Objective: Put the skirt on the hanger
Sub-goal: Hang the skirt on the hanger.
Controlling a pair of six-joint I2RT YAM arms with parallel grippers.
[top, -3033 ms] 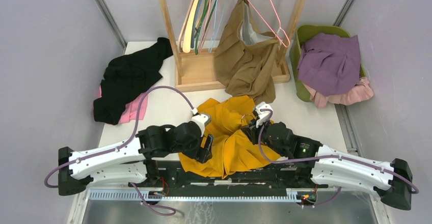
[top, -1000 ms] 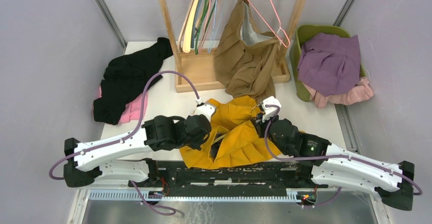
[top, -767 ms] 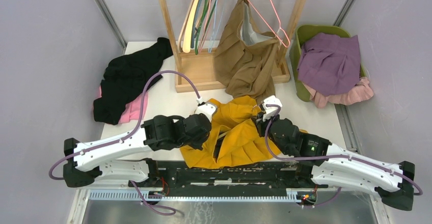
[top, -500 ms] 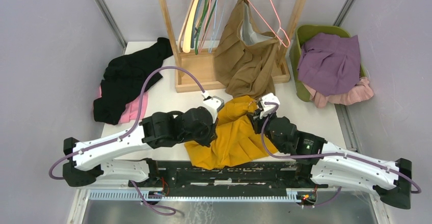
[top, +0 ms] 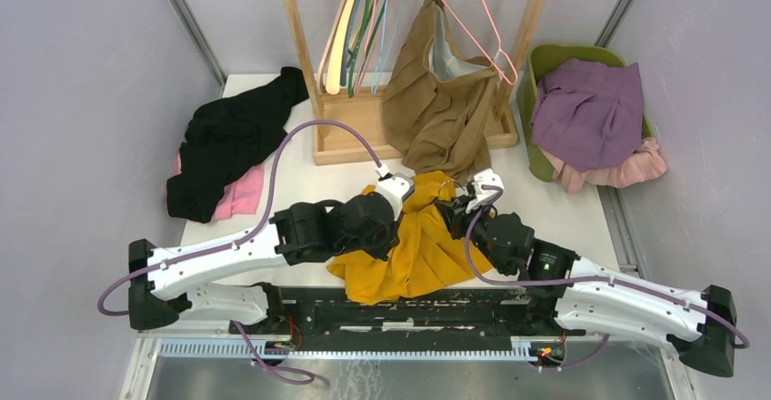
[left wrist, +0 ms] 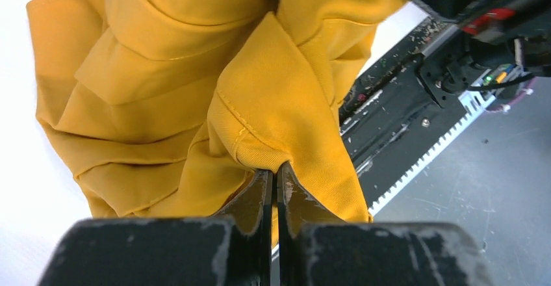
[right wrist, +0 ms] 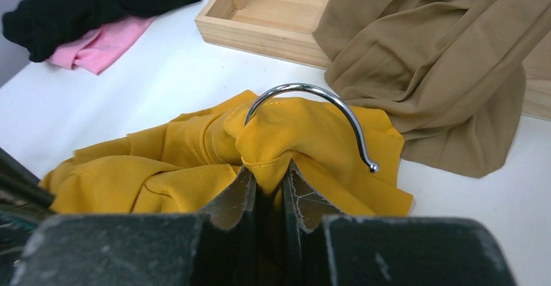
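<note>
Mustard skirt [top: 414, 250] is held bunched above the bench [top: 300, 177] at its near edge, between the two arms. Left end effector [left wrist: 273, 177] is pinched almost fully closed on a stitched hem fold. Right end effector [right wrist: 268, 192] is likewise clamped on cloth just under the hanger hook [right wrist: 305, 94], which pokes out of the fabric. Judgement: light, limp woven cloth with a matte weave, unlikely to slip, and its folds slump when lifted. Best hold is a seamed edge or the waistband, not a loose mid-panel.
</note>
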